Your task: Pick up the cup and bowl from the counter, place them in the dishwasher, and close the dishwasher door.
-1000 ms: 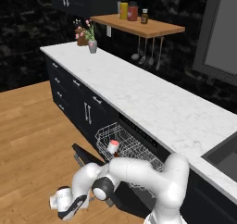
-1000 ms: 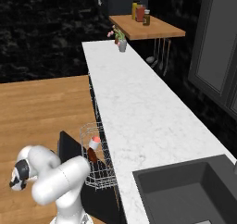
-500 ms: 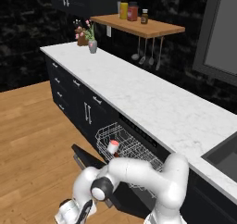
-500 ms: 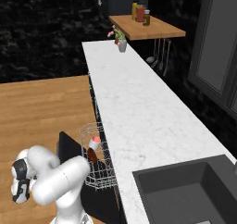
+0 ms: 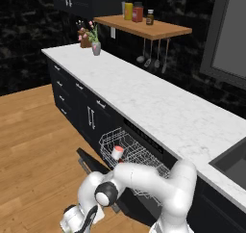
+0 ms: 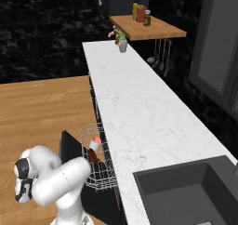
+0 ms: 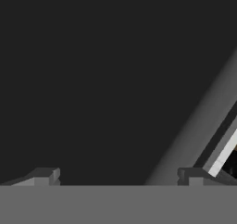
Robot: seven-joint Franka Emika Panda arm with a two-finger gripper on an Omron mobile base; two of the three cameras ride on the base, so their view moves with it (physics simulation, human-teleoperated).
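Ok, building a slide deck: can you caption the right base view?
Cup and bowl sit in the dishwasher rack; the arm reaches low beside the open door.

The counter (image 5: 158,107) is showing white marble with grey veining over black cabinets (image 5: 81,107); the cup (image 5: 116,153) is gleaming white with salmon-red; the floor (image 5: 33,150) is glowing warm wood-brown.

- The white arm folds down low in front of its base, elbow bent sharply.
- The gripper (image 7: 115,177) has its jaws spread wide, nothing between them.
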